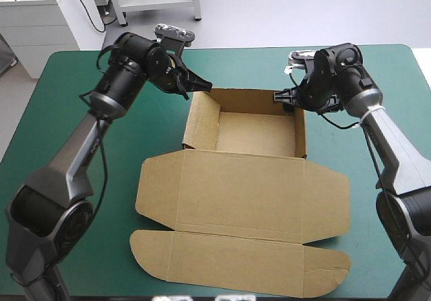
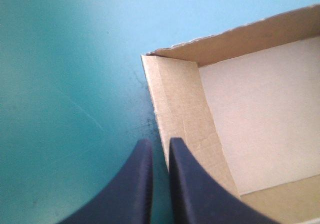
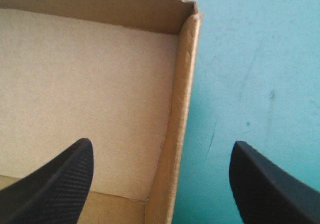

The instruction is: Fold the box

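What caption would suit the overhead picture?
Folding a brown box: the left gripper hovers over one side wall, the right gripper straddles the opposite one, lid lying flat.

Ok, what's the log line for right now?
box: open tray, lid flat | left tool: nearly shut, above left wall | right tool: open, straddling right wall

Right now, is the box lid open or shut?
Open. The box stands as a tray with its walls raised; the lid lies flat on the teal-green cover, toward the table's near edge.
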You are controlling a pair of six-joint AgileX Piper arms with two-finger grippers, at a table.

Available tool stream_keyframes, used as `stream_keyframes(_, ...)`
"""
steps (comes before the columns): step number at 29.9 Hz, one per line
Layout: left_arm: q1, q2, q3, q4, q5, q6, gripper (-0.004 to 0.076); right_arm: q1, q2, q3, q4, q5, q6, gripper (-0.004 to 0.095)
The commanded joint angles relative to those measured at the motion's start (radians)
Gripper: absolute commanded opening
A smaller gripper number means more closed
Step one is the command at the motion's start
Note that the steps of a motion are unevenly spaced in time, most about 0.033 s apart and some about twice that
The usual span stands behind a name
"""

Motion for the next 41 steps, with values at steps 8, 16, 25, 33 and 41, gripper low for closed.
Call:
stream_keyframes(8, -0.004, -0.412, 0.358, 0.004, 0.026, 0.013, -0.0008, -0.004, -0.047, 0.205, -0.008, -0.050, -0.013, 0.0700)
stream_keyframes(16, -0.004, -0.720, 0.757, 0.035, -0.158, -0.017, -0.0008, -0.004, -0.047, 0.241, 0.078, -0.091, -0.054, 0.0700)
stream_keyframes(25, -0.004, -1.090, 1.192, 0.042, -0.284, -0.002, -0.0008, -0.004, -0.043, 0.241, 0.087, -0.028, -0.103, 0.0613)
stream_keyframes(33, -0.004, -1.368, 1.431, 0.034, -0.375, -0.002, -0.0008, -0.004, -0.035, 0.222, 0.084, -0.013, -0.123, -0.0009)
stream_keyframes(41, -0.004, -1.462, 1.454, 0.034, -0.361, -0.002, -0.0008, -0.126, -0.051, -0.072, 0.079, 0.009, -0.182, -0.0021)
